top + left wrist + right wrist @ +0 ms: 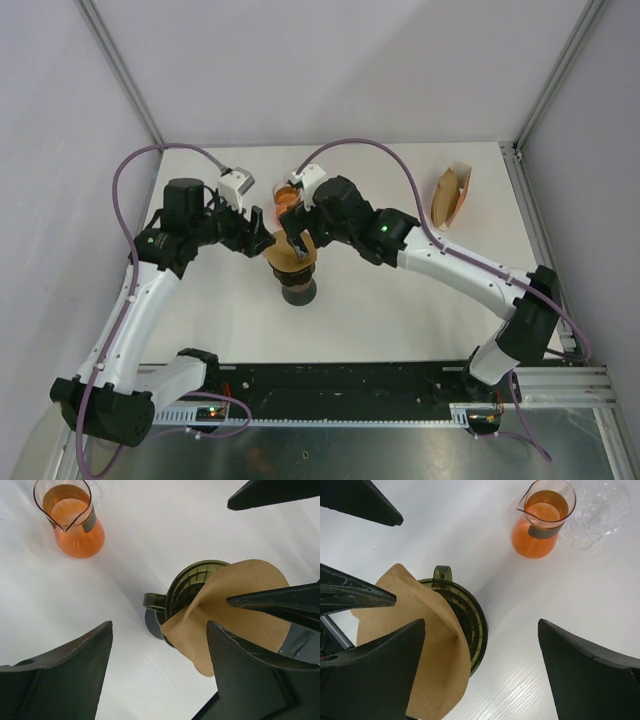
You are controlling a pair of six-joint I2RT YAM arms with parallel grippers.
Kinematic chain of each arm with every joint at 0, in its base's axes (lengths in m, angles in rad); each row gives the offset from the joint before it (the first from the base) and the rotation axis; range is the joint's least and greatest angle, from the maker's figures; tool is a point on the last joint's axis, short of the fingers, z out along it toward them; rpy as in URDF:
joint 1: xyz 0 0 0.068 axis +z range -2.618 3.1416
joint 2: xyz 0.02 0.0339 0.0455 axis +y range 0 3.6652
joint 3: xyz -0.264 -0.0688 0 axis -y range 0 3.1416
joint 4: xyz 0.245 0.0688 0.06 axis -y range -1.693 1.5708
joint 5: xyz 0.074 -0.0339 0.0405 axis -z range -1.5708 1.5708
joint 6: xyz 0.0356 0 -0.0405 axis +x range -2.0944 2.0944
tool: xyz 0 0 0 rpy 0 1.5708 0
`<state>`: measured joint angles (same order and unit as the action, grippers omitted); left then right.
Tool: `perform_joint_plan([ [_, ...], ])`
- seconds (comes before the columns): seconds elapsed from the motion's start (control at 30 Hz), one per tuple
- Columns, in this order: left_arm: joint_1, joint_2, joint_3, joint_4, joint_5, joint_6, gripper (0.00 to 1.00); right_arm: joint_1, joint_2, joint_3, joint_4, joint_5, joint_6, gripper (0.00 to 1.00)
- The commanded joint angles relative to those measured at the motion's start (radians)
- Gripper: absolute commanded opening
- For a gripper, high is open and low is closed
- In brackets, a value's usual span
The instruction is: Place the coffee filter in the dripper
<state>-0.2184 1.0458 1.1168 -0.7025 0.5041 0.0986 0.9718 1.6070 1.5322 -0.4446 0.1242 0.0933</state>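
Both arms reach in from their bases at the near edge and meet over the middle of the white desk [400, 310]. The left arm rises along the left side, bends at its elbow and turns its wrist inward. The right arm stretches in a long diagonal from the right corner. Their heads face each other from opposite sides of the dripper [187, 582].

The left pincer [159, 627] stands wide open and pinches nothing. One of its fingers [255, 680] lies just beside the lower edge of the coffee filter [235, 580]. The right pincer [481, 622] is also spread wide with nothing gripped. One of its fingers [370, 675] overlaps the filter's lower part in the right wrist view, though I cannot tell whether they touch.

The filter is plain brown paper, flat and folded rather than opened into a cone. Its narrow end sticks out over the rim of the dark green ribbed dripper. Most of the sheet sticks up tilted and hangs out over one side of the rim.

A glass carafe [540, 520] of orange liquid stands well apart behind the dripper, just beside a clear ribbed glass vessel [600, 510]. A white holder [452, 195] with more brown filters sits toward the far right.
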Motion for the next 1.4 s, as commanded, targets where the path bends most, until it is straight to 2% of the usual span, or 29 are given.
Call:
perform_joint_plan([
  [0.0,-0.005,-0.026,0.054,0.006,-0.007,0.030,0.81,-0.005,-0.096,0.038,0.008,0.028,-0.039,0.99],
  [0.33,0.014,-0.045,0.112,0.001,-0.078,0.035,0.88,-0.034,-0.344,-0.132,0.052,0.043,-0.051,0.99],
  [0.53,0.071,-0.018,0.148,0.003,-0.066,0.021,0.90,-0.184,-0.401,-0.185,-0.013,0.049,0.047,0.99],
  [0.7,0.116,0.025,0.164,0.004,-0.031,-0.013,0.89,-0.277,-0.425,-0.210,0.010,0.011,0.089,0.94],
  [0.87,0.134,0.045,0.162,0.006,-0.016,-0.020,0.89,-0.379,-0.358,-0.211,0.122,-0.064,0.129,0.85],
  [1.07,0.172,0.072,0.158,0.025,-0.025,-0.019,0.88,-0.421,-0.183,-0.202,0.335,-0.097,0.199,0.74],
  [1.23,0.174,0.099,0.142,0.049,-0.038,-0.021,0.87,-0.430,0.019,-0.144,0.467,-0.073,0.260,0.72],
  [1.37,0.171,0.143,0.137,0.084,-0.051,-0.041,0.85,-0.428,0.135,-0.095,0.528,-0.145,0.295,0.71],
])
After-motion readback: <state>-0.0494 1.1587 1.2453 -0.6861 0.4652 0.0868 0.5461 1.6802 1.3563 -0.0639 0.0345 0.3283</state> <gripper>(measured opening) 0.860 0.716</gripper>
